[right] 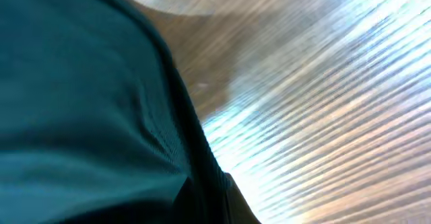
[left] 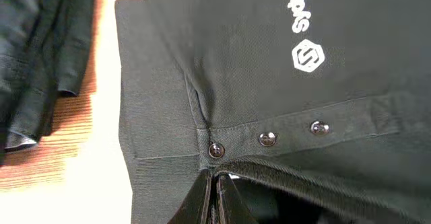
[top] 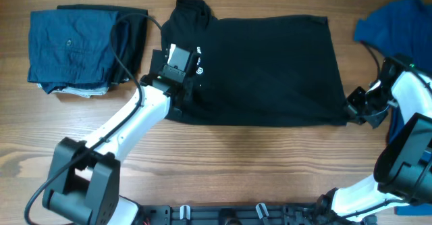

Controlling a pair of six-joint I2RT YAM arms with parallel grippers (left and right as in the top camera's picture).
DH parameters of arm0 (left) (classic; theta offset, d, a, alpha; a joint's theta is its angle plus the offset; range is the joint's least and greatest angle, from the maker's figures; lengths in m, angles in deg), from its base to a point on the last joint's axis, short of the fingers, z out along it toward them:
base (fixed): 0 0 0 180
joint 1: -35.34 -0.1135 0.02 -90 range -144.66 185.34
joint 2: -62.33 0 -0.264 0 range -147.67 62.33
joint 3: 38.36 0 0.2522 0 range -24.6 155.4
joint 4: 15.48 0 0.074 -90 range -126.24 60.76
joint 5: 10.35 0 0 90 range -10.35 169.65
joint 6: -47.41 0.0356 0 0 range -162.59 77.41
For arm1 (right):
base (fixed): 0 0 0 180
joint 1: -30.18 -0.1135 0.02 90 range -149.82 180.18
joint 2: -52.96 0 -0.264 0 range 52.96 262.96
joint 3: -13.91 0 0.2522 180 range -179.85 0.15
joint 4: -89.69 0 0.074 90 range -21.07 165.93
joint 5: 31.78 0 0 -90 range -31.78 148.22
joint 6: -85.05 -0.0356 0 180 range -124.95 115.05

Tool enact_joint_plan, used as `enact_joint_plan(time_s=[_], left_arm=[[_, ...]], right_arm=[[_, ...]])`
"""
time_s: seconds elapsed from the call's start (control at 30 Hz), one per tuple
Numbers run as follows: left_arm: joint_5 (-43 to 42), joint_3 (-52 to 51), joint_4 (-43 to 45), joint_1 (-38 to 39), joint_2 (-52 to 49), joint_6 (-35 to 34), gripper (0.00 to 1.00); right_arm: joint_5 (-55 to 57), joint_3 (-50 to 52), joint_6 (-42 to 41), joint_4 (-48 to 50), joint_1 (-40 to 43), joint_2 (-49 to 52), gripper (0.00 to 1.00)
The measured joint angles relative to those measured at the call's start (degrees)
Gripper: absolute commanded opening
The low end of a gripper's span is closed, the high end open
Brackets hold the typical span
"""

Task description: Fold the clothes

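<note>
- The folded stack of navy garments (top: 71,49) sits at the far left of the wooden surface (top: 223,157), just beside the shirt's collar end. My left arm's cable (top: 116,56) loops over it. If I swing a fold that way, the cable or a sleeve could drag across the stack and undo it.
- My left jaws are pressed together, pinching the black polo shirt (top: 270,69) at the placket, just under its 3 snap buttons (left: 267,139) and below the white logo (left: 308,56). The bite looks thin and close to the fabric edge, so a quick lift could pull it free. I may also have only 1 layer, and then the back panel would stay down and bunch.
- The shirt lies flat across the middle of the surface, collar to the left and hem to the right. It is soft, so if I lift the 2 ends unevenly the middle will likely sag and crease the fold.
- My right jaws are pressed together at the shirt's near right hem corner. The wrist view shows dark fabric running into them, so I judge that they pinch the hem, though the contact itself is hidden. With only a corner held, the rest of the hem could trail and twist.
- The bright blue garment (top: 395,19) lies at the far right, near my right arm. A wide sweep could snag it.
</note>
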Motion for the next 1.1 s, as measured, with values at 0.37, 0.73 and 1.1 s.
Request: enact_joint_plan(time_s=[0.37,0.73,1.1], left_arm=[[2.56,0.13,0.09,-0.09,3.76,0.37,0.07],[-4.20,0.13,-0.48,-6.27,3.78,0.37,0.34],[-17.77,0.33,-1.55,-6.43,-2.64,-3.39,0.45]], right_arm=[[-2.91,-9.92,1.33,-5.40,-2.29,0.00,0.04],[-3.21,-10.21,1.27,-2.36,-5.75,0.00,0.04],[-3.15,-10.21,1.27,-2.38,-5.75,0.00,0.04]])
